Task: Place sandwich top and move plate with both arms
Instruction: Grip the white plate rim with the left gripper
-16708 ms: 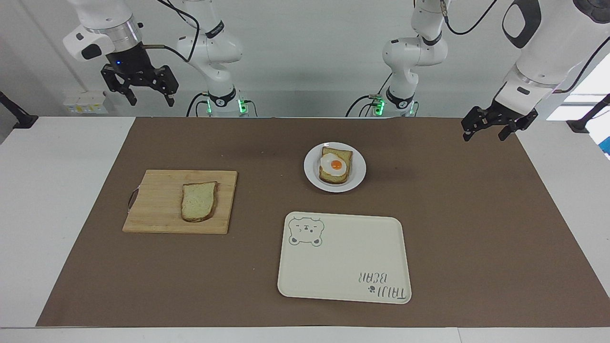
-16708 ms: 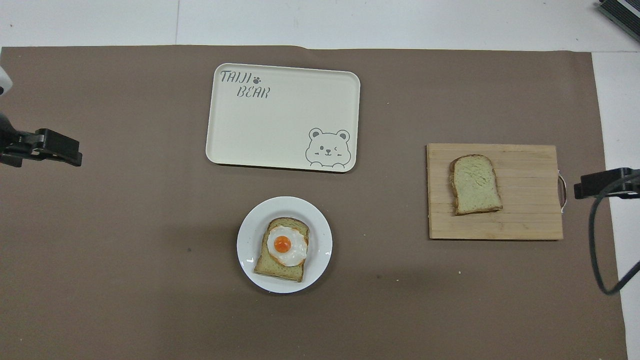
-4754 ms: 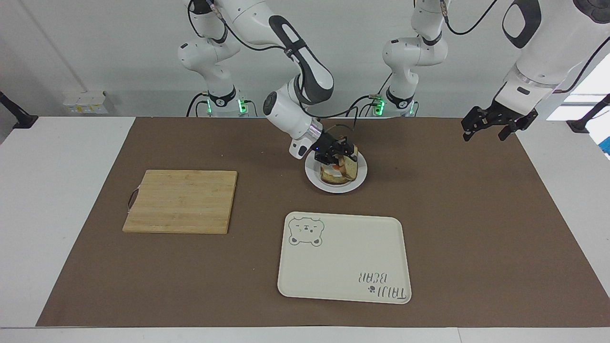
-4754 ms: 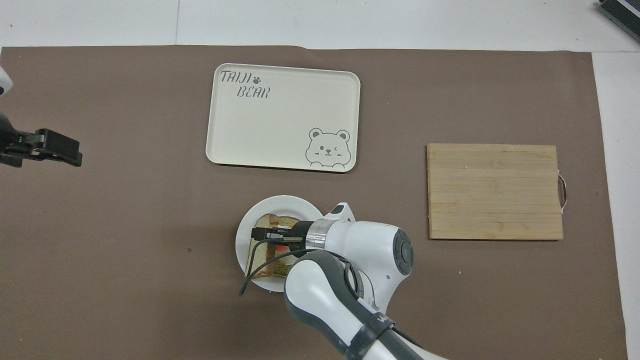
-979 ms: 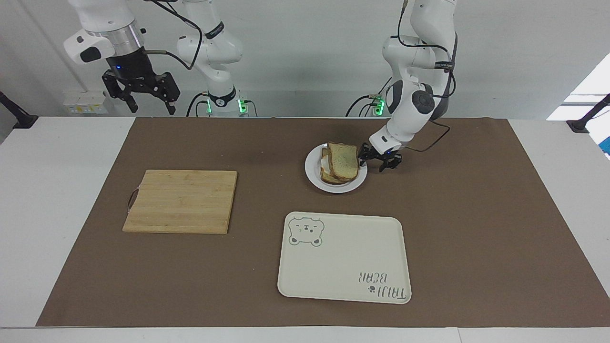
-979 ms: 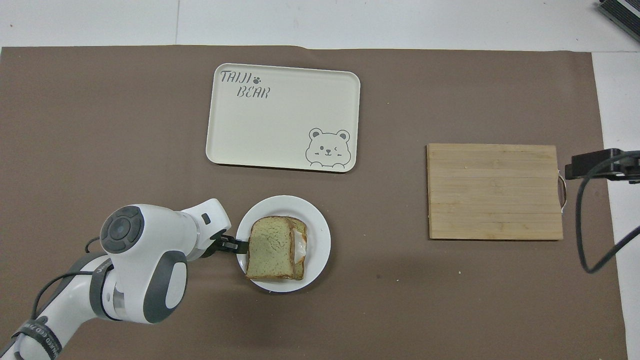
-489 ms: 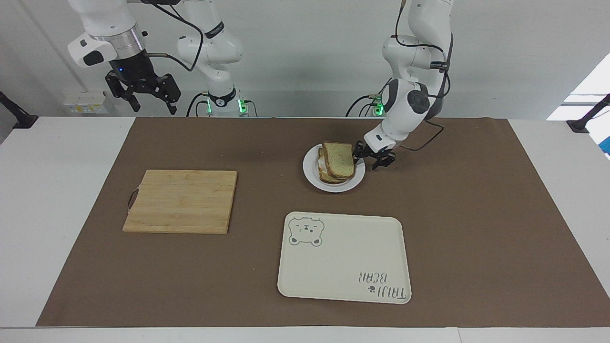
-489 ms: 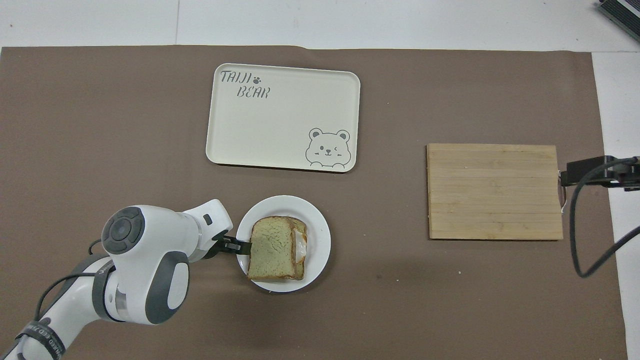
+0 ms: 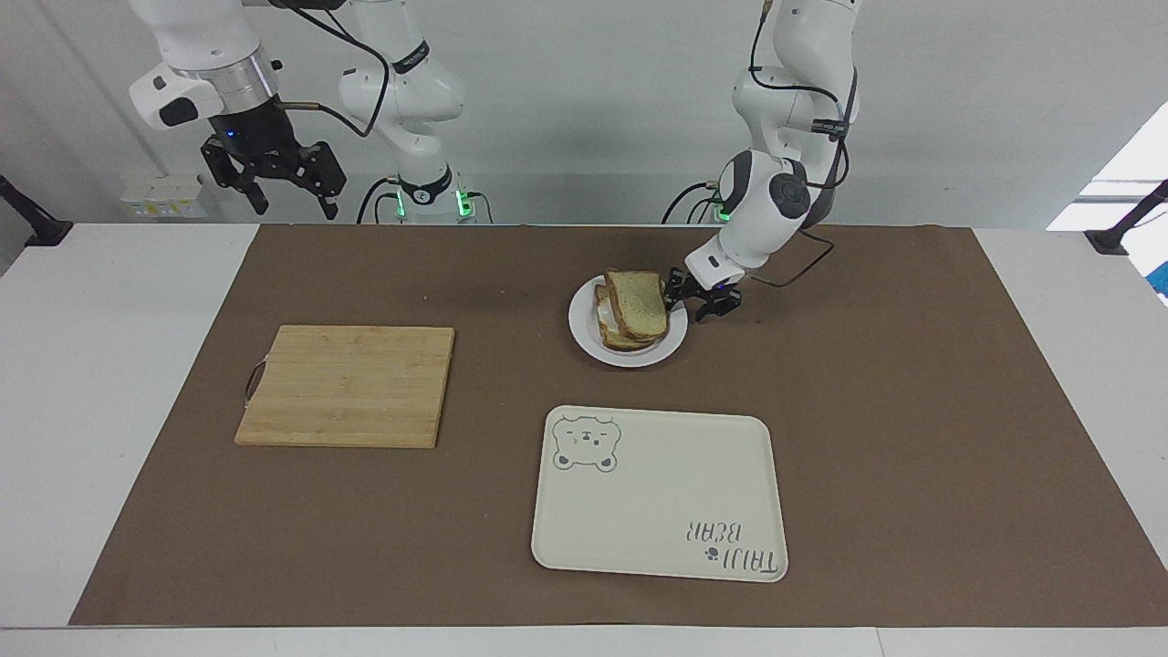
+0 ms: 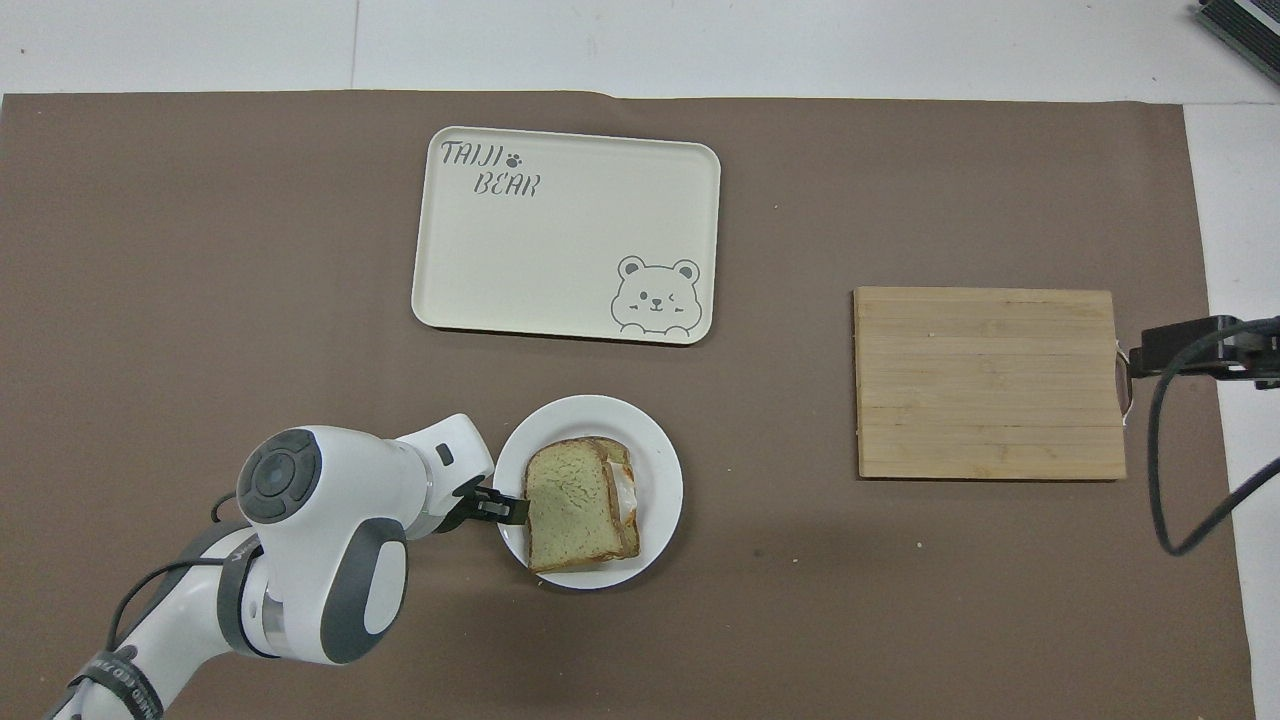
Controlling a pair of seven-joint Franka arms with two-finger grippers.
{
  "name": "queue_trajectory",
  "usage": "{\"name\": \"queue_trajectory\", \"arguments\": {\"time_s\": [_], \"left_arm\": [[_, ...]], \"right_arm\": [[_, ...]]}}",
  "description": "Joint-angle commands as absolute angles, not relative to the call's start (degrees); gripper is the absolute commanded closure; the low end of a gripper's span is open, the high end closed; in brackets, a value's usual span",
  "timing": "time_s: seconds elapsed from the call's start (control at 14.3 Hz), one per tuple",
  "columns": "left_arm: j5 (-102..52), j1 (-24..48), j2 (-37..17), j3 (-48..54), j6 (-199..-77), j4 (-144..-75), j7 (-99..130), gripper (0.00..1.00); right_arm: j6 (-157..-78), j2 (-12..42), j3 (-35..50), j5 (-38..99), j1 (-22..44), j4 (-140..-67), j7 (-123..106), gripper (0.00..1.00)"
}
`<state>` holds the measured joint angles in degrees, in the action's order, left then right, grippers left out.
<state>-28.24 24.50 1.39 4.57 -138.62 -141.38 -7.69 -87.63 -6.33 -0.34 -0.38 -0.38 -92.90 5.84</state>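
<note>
bread slice (image 9: 639, 302): sits on the egg sandwich on the plate (image 9: 584, 334)
plate: nearer the robots than the tray (image 9: 657, 497)
left gripper (image 9: 686, 299): at the plate's rim, can't tell if it's actually pinching
right gripper (image 9: 274, 179): spread wide, holding nothing, up over the table's edge near the cutting board (image 9: 347, 385)

The plate (image 9: 586, 342) was set on the mat (image 9: 912, 411) near the middle of the table (image 9: 109, 365), with the sandwich top (image 9: 637, 302) laid on the egg slice (image 9: 606, 317) upon it. The tray (image 9: 657, 497) was placed farther from the robots than the plate. The cutting board (image 9: 347, 385) was laid toward the right arm's end of the table, well apart from both. The left gripper (image 9: 691, 301) was positioned at the plate's rim, on the side toward the left arm's end. The right gripper (image 9: 272, 178) was held over the table's edge at the right arm's end.
</note>
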Motion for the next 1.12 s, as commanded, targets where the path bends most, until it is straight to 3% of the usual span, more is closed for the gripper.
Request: {"name": "queue_trajectory", "arguments": {"time_s": [0.0, 0.42, 0.7, 1.05], "left_arm": [[-29.8, 24.7, 1.5, 3.7, -140.4, -142.4, -8.9, 0.33], [-44.6, 24.0, 1.6, 3.8, -139.4, -142.4, -23.7, 0.35], [-44.9, 24.1, 1.4, 3.8, -139.0, -142.5, -25.9, 0.5], [-49.8, 24.4, -1.2, 3.8, -139.2, -142.6, -28.8, 0.5]], "right_arm": [[-87.9, -7.3, 0.1, -0.6, -0.9, -93.7, 6.2, 0.0], [-87.9, -7.3, 0.1, -0.6, -0.9, -93.7, 6.2, 0.0], [-87.9, -7.2, 0.1, -0.6, -0.9, -93.7, 6.2, 0.0], [-87.9, -7.2, 0.1, -0.6, -0.9, -93.7, 6.2, 0.0]]}}
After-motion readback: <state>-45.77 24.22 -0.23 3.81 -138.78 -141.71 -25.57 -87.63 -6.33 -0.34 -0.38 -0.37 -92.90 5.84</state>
